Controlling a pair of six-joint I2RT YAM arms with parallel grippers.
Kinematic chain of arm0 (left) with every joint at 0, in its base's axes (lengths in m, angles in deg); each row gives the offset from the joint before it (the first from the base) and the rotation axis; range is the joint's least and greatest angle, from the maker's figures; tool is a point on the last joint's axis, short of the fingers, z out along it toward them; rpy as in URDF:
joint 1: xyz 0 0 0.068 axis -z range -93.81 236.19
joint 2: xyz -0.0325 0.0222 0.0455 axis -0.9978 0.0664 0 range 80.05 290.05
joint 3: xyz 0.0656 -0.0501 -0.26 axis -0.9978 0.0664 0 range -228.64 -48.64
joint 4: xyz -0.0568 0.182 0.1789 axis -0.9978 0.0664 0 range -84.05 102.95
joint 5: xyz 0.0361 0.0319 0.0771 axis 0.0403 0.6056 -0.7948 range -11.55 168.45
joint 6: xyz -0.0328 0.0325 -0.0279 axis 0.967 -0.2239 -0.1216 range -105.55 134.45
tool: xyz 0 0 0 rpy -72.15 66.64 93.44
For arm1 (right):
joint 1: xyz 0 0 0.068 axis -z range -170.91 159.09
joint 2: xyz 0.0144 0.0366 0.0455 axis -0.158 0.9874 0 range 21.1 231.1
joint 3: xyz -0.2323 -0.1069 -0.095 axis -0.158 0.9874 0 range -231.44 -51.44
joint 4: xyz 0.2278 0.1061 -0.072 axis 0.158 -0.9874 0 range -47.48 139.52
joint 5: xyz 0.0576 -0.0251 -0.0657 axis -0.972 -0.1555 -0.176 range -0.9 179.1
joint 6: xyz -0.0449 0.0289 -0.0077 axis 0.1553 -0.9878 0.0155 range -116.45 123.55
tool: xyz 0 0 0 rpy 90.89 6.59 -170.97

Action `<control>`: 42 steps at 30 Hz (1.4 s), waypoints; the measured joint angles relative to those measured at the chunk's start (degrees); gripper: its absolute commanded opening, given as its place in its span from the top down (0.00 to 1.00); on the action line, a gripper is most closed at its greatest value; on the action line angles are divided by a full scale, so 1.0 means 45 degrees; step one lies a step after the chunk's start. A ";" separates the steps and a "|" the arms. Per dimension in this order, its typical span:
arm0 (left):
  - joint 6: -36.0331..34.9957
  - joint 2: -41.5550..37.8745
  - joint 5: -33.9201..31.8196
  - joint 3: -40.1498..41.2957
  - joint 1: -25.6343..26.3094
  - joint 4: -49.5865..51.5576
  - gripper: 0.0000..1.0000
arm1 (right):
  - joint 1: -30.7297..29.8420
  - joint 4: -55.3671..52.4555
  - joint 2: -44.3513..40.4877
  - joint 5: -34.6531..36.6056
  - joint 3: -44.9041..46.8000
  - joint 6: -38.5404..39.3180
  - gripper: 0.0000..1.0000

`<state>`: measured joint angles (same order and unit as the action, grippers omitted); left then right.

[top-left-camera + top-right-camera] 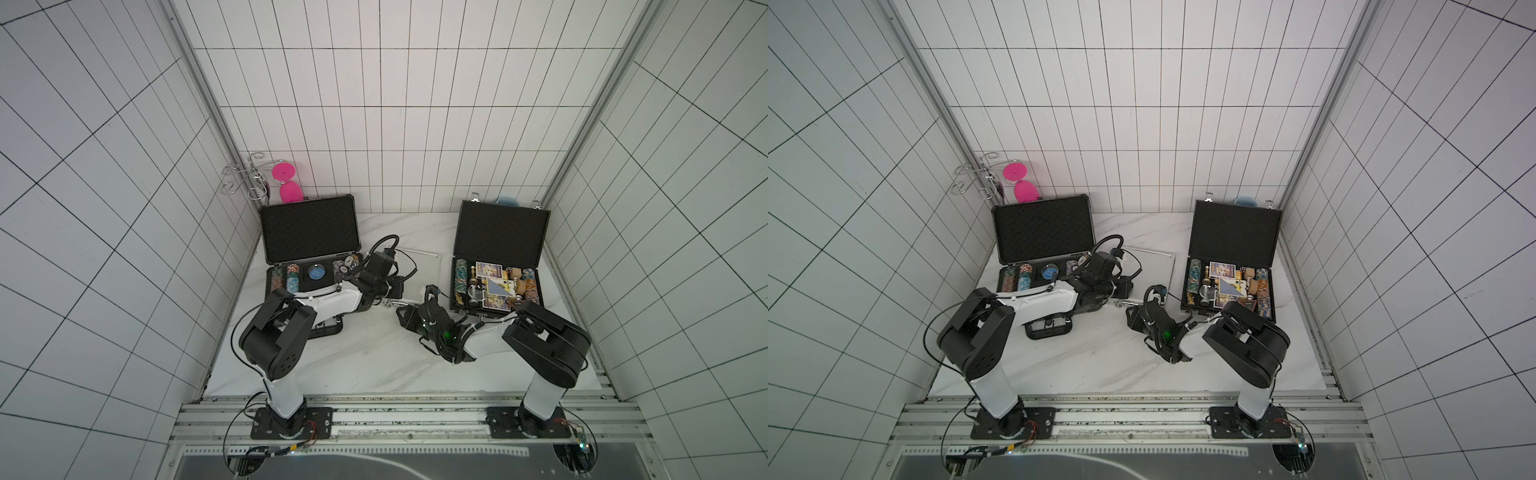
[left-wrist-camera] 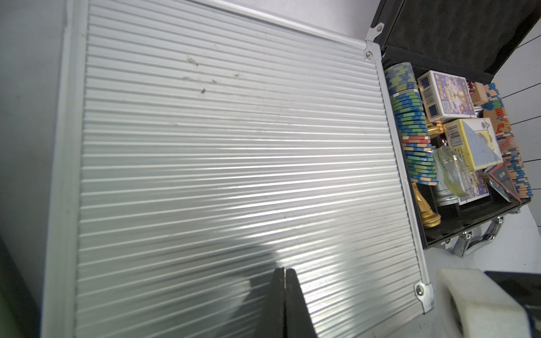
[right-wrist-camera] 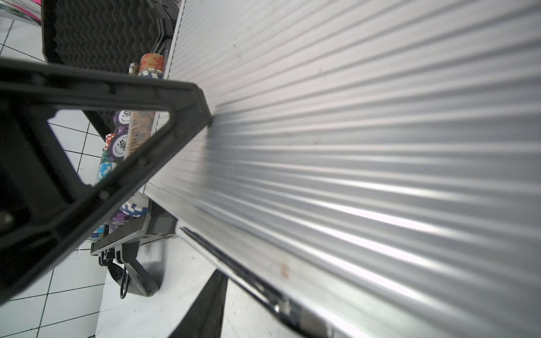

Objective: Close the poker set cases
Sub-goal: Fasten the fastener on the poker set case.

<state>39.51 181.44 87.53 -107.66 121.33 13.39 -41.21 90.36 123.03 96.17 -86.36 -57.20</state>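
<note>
Three poker set cases show in both top views. The wide dark grey case (image 1: 309, 232) stands open at the left, with chips in its base. Over on the right, the black textured case (image 1: 498, 232) is also open and holds chips and card boxes. Between them lies the small silver aluminium case (image 1: 419, 270) with its ribbed lid (image 2: 234, 161) down. My left gripper (image 2: 284, 270) is shut, its tips resting on that lid. My right gripper (image 3: 214, 194) straddles the silver case's front edge: one finger (image 3: 187, 117) lies on the lid, the other (image 3: 205, 304) sits low in front.
A wire rack (image 1: 245, 178) and a pink object (image 1: 286, 178) stand in the back left corner. A pale blue object (image 1: 507, 201) shows behind the black case's lid. The grey case's handle (image 1: 328, 328) sticks out under my left arm. Tiled walls close in on three sides.
</note>
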 measured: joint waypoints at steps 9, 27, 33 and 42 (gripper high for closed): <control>0.0000 0.0000 0.0005 0.0029 0.0000 -0.0063 1.00 | -0.0078 0.0024 0.0291 0.0073 -0.0155 0.0141 0.56; 0.0000 0.0000 0.0000 0.0063 -0.0034 -0.0160 1.00 | 0.0219 0.2982 0.1137 -0.0413 0.0583 -0.0466 0.58; 0.0005 -0.0005 0.0000 0.0073 -0.0034 -0.0180 1.00 | 0.0267 0.3721 0.1243 -0.0685 0.0675 -0.0544 0.59; 0.0010 -0.0005 0.0005 0.0073 -0.0034 -0.0185 1.00 | 0.0301 0.2608 0.0971 -0.0554 0.0627 -0.0223 0.59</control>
<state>39.56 181.41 87.55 -107.33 121.18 12.56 -39.86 102.10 127.40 93.68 -83.54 -58.21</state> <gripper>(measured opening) 0.047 0.408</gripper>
